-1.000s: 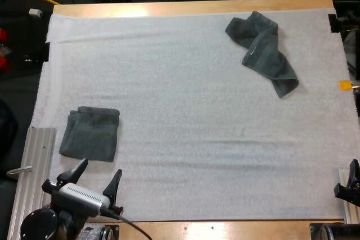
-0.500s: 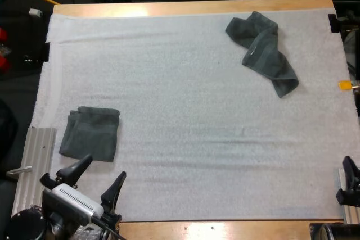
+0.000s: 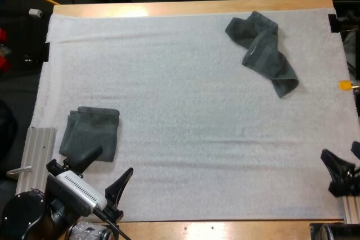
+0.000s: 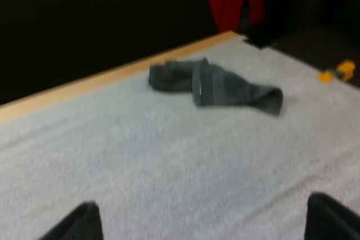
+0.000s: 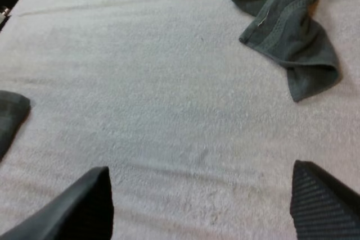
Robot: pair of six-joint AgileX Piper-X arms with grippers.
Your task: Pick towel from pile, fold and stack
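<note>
Two towels on the mat (image 3: pixel 185 111), from high: folded towel (image 3: pixel 90 133) just ahead of left gripper (image 3: pixel 114 160), crumpled towel (image 3: pixel 261 49) well beyond right gripper (image 3: pixel 340 158). Left wrist: fingers (image 4: pixel 73 226) spread wide, empty, crumpled towel (image 4: pixel 216 85) far ahead. Right wrist: likewise spread, empty.

we see a white mat (image 3: pixel 185 111) lying on our wooden table (image 3: pixel 191 7). a ridged silver metal plate (image 3: pixel 35 155) sits at the mat's near left edge.

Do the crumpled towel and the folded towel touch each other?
Apart. The high view shows bare white mat between the crumpled towel and the folded towel.
</note>
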